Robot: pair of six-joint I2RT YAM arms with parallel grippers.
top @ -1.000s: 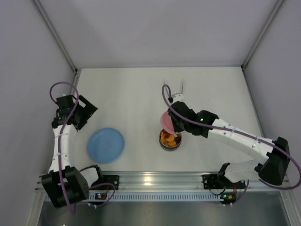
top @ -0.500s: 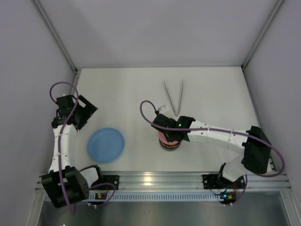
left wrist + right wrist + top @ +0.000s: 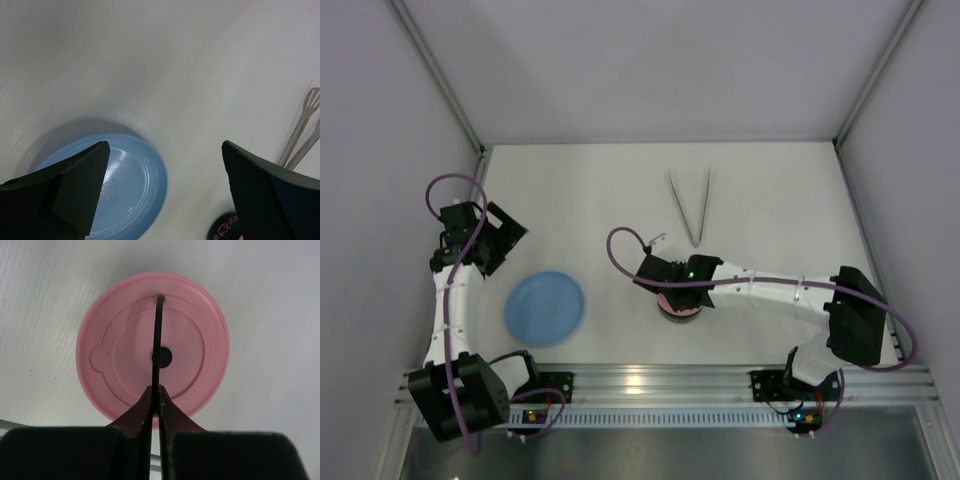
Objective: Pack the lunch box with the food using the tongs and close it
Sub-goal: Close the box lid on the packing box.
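The pink lid (image 3: 125, 350) lies flat over the lunch box (image 3: 680, 313), of which only a dark rim shows in the top view. My right gripper (image 3: 155, 395) is shut on the lid's thin dark upright tab (image 3: 158, 325), directly above the box (image 3: 672, 283). The food is hidden under the lid. The silver tongs (image 3: 689, 205) lie in a narrow V on the table behind the box, and their tips show in the left wrist view (image 3: 300, 135). My left gripper (image 3: 165, 195) hangs open and holds nothing, at the far left (image 3: 495, 238) above the blue plate's edge.
A flat blue plate (image 3: 545, 308) lies left of the lunch box, also under my left gripper (image 3: 135, 185). White walls enclose the table at the back and both sides. A metal rail (image 3: 650, 385) runs along the near edge.
My right arm swung left and carried the pink lid from behind the box onto it. The food that showed in the open box is now covered. The left arm stayed still.
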